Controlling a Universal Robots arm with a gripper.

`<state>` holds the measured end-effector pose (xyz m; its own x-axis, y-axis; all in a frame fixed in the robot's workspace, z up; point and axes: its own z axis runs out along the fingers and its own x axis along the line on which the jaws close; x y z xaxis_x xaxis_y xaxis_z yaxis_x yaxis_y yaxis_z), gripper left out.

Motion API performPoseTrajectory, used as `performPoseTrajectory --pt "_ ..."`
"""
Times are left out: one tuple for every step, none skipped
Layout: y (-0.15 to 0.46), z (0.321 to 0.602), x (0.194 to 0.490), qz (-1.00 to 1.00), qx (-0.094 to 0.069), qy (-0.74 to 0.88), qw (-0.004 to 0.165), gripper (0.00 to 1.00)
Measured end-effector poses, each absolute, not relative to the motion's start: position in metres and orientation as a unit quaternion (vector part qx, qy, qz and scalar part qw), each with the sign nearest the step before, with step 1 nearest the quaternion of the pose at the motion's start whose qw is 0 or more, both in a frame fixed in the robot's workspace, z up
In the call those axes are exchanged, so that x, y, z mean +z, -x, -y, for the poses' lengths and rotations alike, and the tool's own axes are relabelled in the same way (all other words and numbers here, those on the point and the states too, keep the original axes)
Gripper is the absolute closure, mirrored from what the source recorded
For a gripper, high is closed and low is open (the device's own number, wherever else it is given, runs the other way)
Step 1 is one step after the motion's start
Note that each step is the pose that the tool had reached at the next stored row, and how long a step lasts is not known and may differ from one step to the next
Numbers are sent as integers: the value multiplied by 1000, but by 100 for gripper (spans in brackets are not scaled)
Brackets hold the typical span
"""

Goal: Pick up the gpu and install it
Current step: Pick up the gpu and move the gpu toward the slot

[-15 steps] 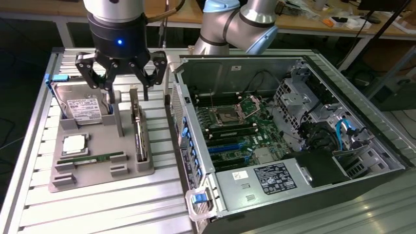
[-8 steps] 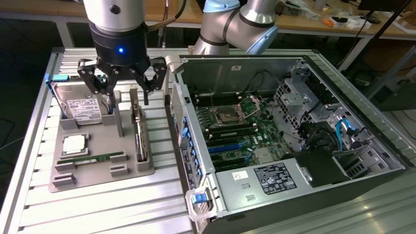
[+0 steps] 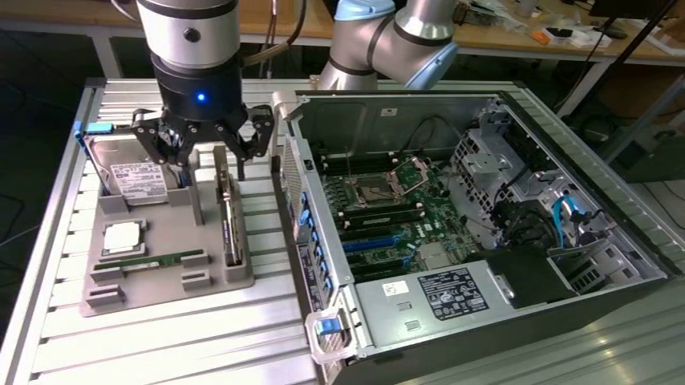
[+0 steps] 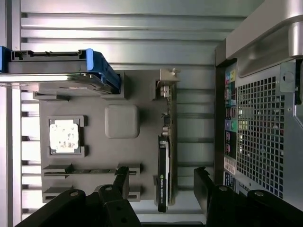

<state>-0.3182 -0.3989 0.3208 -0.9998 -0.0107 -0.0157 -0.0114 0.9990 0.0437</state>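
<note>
The gpu (image 3: 228, 224) stands on its long edge in a slot along the side of a grey holder tray (image 3: 160, 293) nearest the computer case. In the wrist view the gpu (image 4: 164, 156) is edge-on, its silver bracket at the far end by the tray corner. My gripper (image 3: 214, 166) hangs above the card's nearer half. It is open, with one finger (image 4: 122, 178) on each side of the card, and the gripper's (image 4: 162, 182) fingers do not touch it.
The tray (image 4: 94, 156) also holds a hard drive (image 3: 134, 172) with blue rails, a CPU (image 3: 123, 237) and a RAM stick (image 3: 156, 262). The open computer case (image 3: 471, 200) lies at the exterior view's right, its motherboard slots (image 3: 374, 241) exposed. The case's rear panel (image 4: 265, 123) is close beside the tray.
</note>
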Motion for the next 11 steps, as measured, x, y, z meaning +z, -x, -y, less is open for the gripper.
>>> performPoseTrajectory --pt "318 399 319 -1000 22 6 8 34" --pt "318 399 317 -1000 22 6 8 34" --pt "318 399 315 -1000 22 6 8 34" --pt "318 399 313 -1000 22 6 8 34" --pt "318 399 312 -1000 22 6 8 34" --pt "318 399 310 -1000 22 6 8 34" --pt "318 399 308 -1000 22 6 8 34" --pt "318 399 306 -1000 22 6 8 34" --pt "318 399 304 -1000 22 6 8 34" --pt "318 399 302 -1000 22 6 8 34" --pt "318 399 301 -1000 22 6 8 34"
